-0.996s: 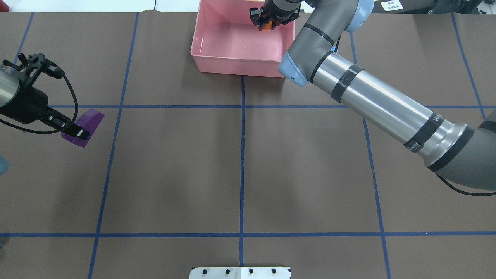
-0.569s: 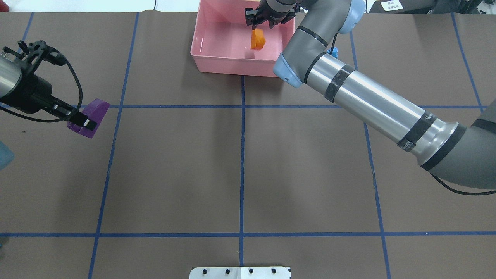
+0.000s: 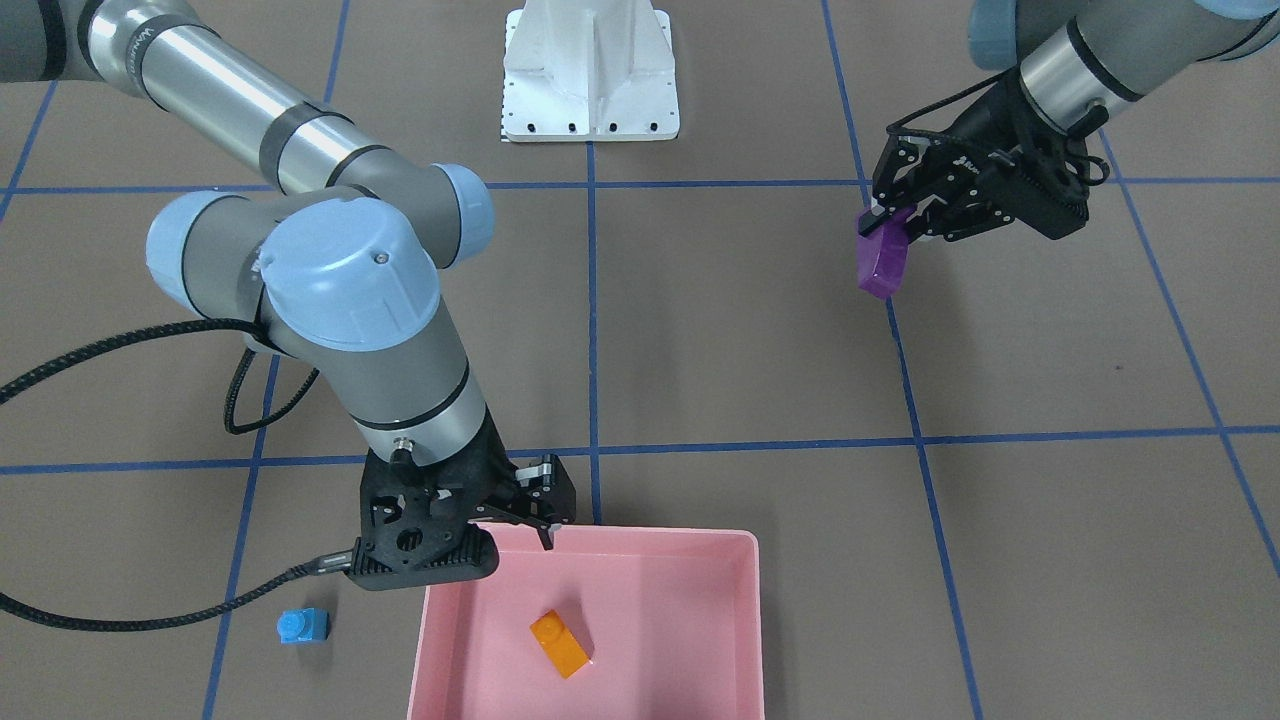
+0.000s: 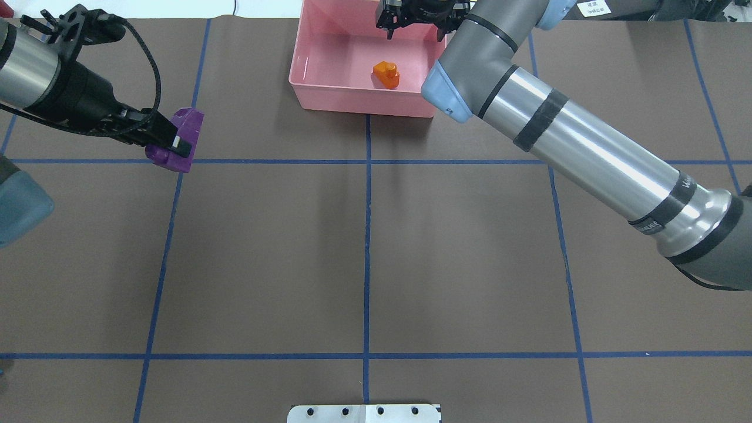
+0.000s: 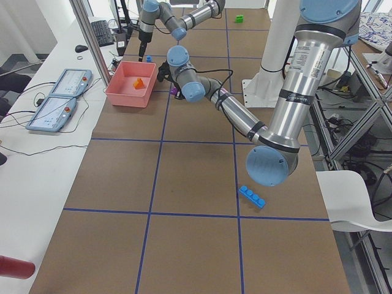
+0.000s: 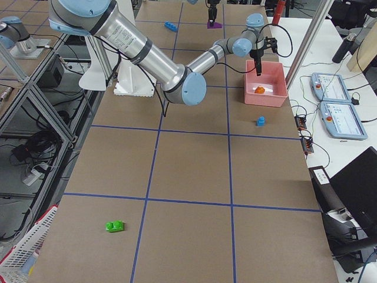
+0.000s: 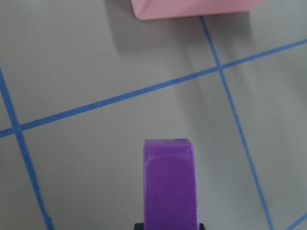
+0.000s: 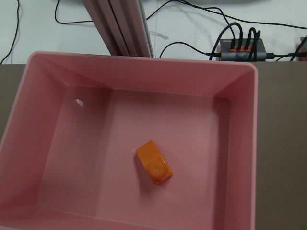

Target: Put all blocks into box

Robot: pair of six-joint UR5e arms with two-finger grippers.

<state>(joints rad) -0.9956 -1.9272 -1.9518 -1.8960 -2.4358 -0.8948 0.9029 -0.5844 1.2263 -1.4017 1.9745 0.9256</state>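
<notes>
Table point(image 4: 364, 252): matte brown paper, gridded with blue tape.
Box point(image 4: 338, 67): glossy pink tray with rounded corners, far centre.
Right gripper point(image 4: 414, 26): over the box's far right corner, jaws spread wide, empty.
Left gripper point(image 4: 176, 144): far left, clamped on the purple block point(image 4: 187, 126).
Long blue block point(image 5: 252, 197): four studs, seen in both side views.
Orange block point(image 4: 386, 74): lying alone inside the box.
Green block point(image 6: 115, 226): seen in both side views.
Small blue block point(image 3: 302, 626): on the table beside the box, arm-hidden overhead.
</notes>
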